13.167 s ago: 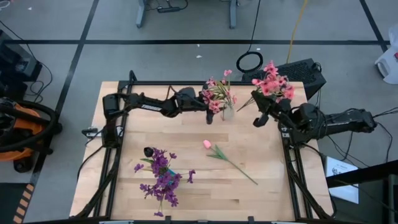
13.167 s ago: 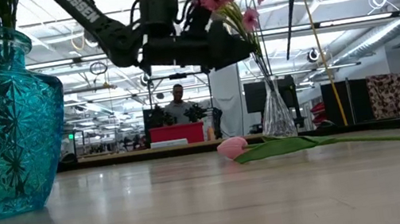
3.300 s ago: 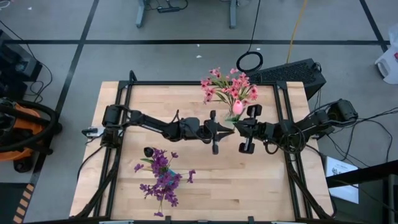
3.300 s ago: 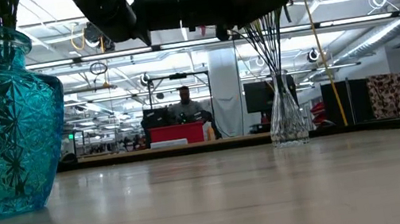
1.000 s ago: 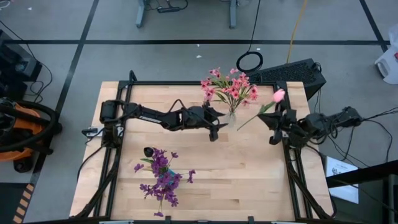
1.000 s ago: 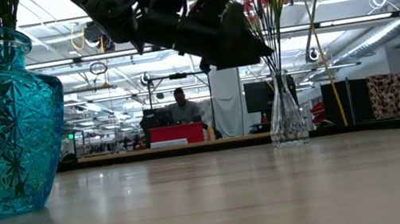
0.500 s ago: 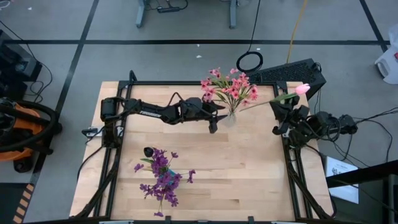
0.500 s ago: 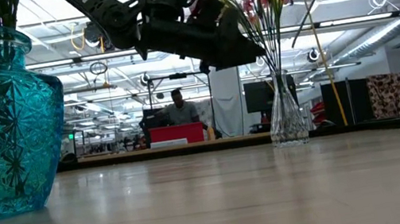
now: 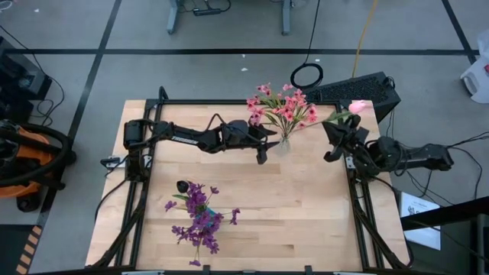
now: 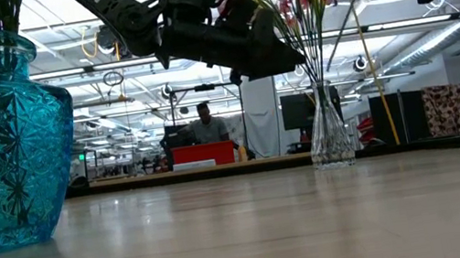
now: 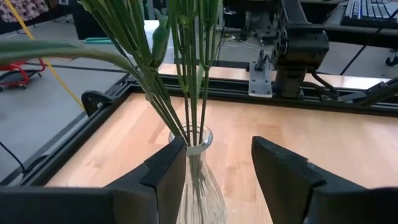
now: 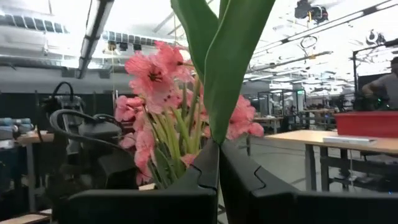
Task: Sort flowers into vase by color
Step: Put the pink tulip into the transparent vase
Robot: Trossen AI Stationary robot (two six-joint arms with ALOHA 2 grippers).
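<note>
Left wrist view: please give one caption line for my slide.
Open left gripper beside the clear vase of green stems.

grey floor [image 9: 229, 69], black tape lines; perhaps workshop hall.

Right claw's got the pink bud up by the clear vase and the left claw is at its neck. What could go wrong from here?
1. The clear vase neck is narrow and already packed with stems, so the bud's stem may miss or jam.
2. The open left claw flanks the neck; a sideways nudge might tip the vase.
3. The right claw grips the pink bud high on its stem, by the leaves; the long stem could swing into the pink flowers and disturb them.
</note>
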